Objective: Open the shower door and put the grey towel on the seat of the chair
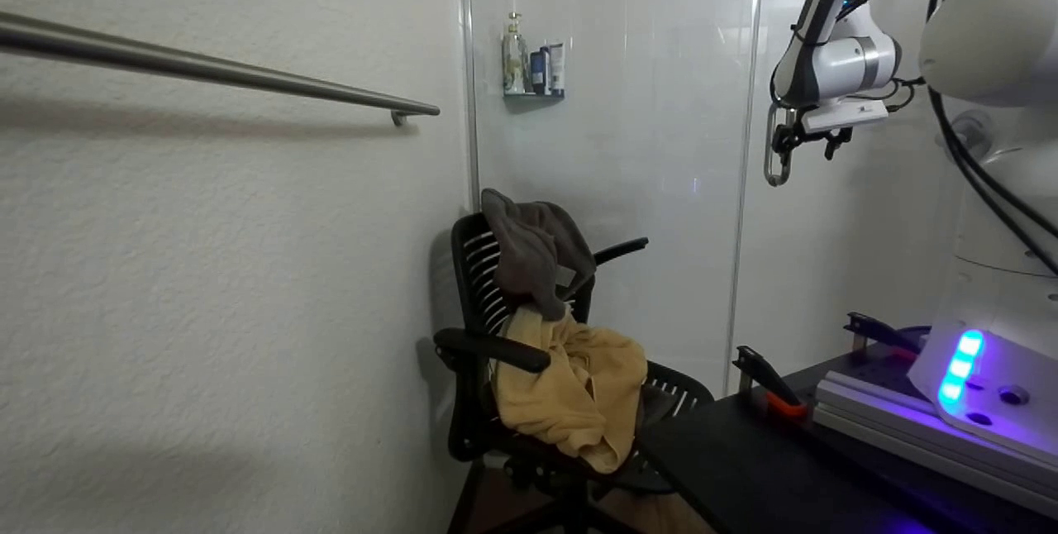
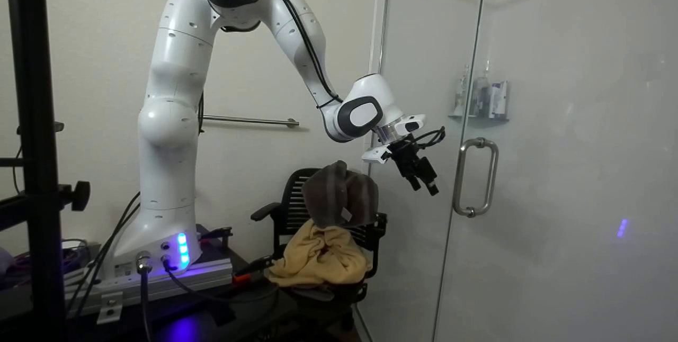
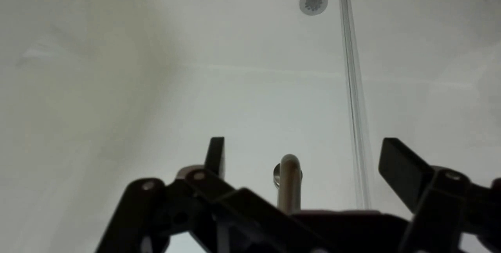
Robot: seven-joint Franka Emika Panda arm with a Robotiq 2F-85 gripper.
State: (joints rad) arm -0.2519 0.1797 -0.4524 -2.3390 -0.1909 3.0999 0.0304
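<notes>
Our jaws stand wide apart and hold nothing. In the wrist view the pull handle (image 3: 289, 190) of the shower door (image 2: 572, 183) shows roughly midway between them; in an exterior view they hang tilted downward near it. Whether it is within their reach we cannot tell. We take the step in hand to be gripping that handle. To do it well, we should square up, advance until it sits deep between the jaws, avoid knocking the flat glass door, then pull slowly along its likely arc. The handle is smooth, round metal, so a light grip may slide. Lower than the jaws and well apart, the plush-looking grey towel (image 2: 339, 194) drapes against the slatted back of the black office chair (image 2: 292, 201); below it a rumpled yellow cloth (image 2: 320, 257) covers much of the seat (image 1: 690, 389).
</notes>
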